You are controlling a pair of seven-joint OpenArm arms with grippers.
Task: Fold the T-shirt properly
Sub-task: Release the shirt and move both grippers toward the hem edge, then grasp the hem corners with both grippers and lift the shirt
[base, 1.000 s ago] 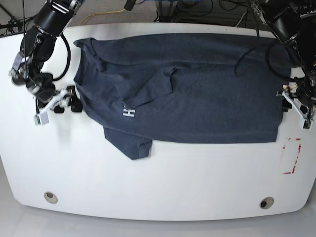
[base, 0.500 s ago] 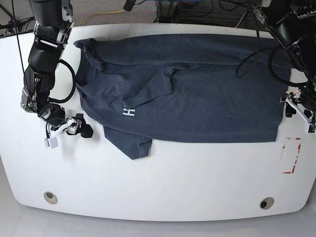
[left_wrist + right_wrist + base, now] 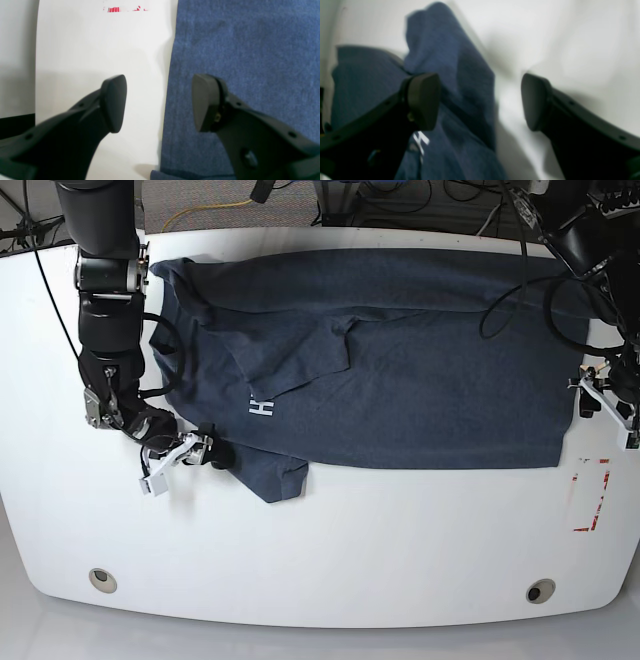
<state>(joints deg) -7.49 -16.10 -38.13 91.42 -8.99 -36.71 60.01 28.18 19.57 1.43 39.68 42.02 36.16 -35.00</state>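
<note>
The T-shirt (image 3: 400, 360) lies spread across the white table (image 3: 320, 550), one sleeve flopped inward, so I judge proper folding barely begun. My right gripper (image 3: 197, 452), jaws spread, sits at the lower sleeve; my left gripper (image 3: 160, 102), also spread, straddles the hem, gripping nothing.

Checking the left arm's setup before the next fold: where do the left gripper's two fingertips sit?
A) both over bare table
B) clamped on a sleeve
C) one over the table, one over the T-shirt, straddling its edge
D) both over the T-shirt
C: the left wrist view shows the open left gripper straddling the T-shirt edge, one finger over white table.
</note>
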